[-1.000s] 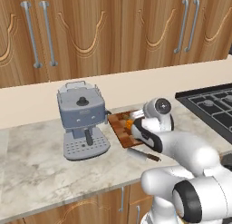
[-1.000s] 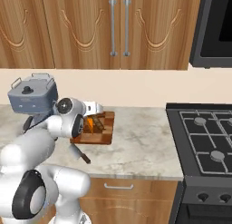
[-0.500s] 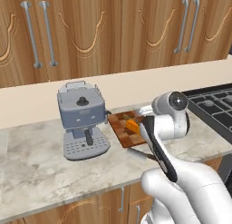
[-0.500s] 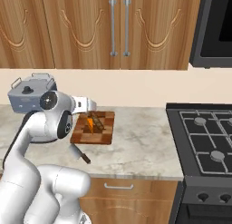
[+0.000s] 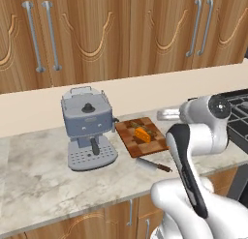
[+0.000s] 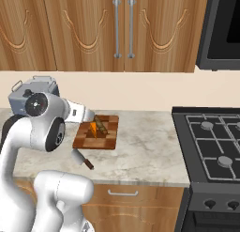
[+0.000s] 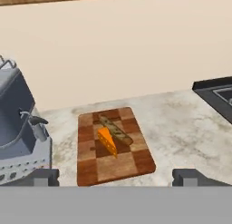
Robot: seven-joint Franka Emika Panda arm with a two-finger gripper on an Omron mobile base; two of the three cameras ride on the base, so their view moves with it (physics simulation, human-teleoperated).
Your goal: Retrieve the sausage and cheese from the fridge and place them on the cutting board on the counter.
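Reddish-brown checkered wood forms the cutting board (image 7: 113, 146), which lies flat on the marbled table (image 5: 43, 175) just right of the grey coffee machine (image 5: 88, 126). On the board rest the cheese (image 7: 108, 140), an orange wedge, and the sausage (image 7: 116, 129), touching each other near the board's middle. The hand view shows the sausage as an elongated brownish piece lying diagonally behind the wedge; in the left base view it appears only as a thin dark strip beside the cheese (image 5: 142, 134).

The fingers (image 7: 45, 177) stand spread wide apart at the lower corners of the hand view, released and grasping nothing, above and in front of the board's near edge.

The base views add a dark-handled knife (image 5: 152, 165) lying on the table in front of the board, apart from it. The right base view shows the stove (image 6: 213, 146) at the table's right end, well apart from the board (image 6: 97, 132), and brown wooden cabinets (image 6: 122, 24) above.
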